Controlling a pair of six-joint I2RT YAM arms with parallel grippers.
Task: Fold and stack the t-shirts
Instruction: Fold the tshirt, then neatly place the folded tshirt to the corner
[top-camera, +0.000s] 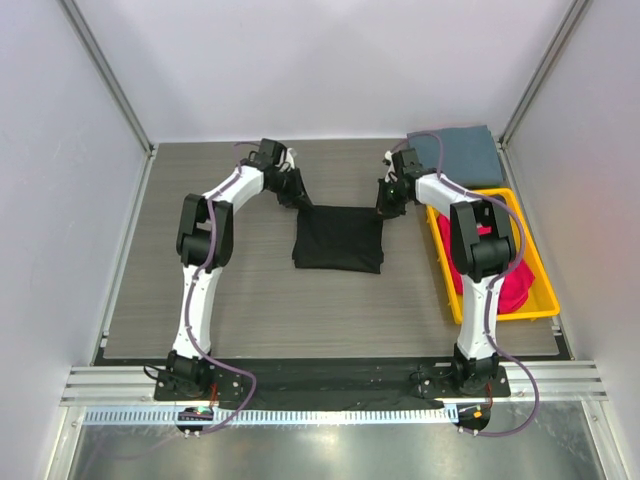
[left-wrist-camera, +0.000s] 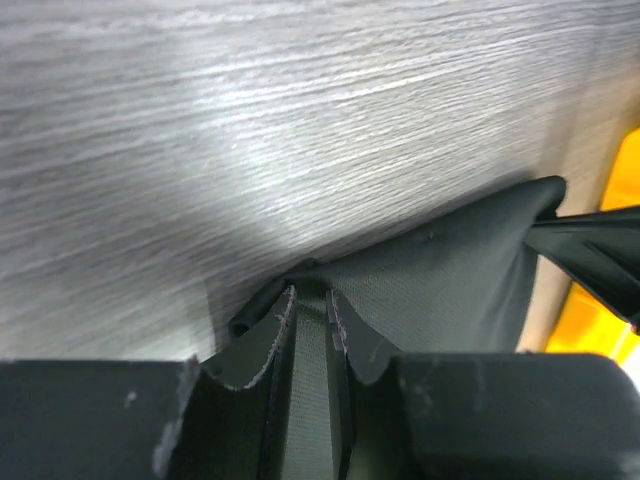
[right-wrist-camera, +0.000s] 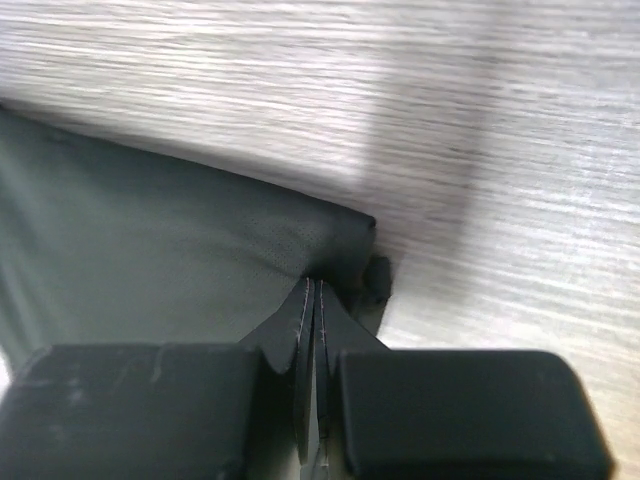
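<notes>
A black t-shirt lies folded into a rectangle at the table's middle. My left gripper is at its far left corner, shut on the cloth; black fabric runs up between the fingers of that gripper. My right gripper is at the far right corner; in its wrist view the gripper pinches the folded edge of the black t-shirt, jaws nearly touching. A slate grey-blue t-shirt lies folded at the back right. Magenta-red t-shirts sit in the tray.
A yellow plastic tray stands along the right edge, beneath the right arm; its yellow wall shows in the left wrist view. White enclosure walls and metal posts ring the wood-grain table.
</notes>
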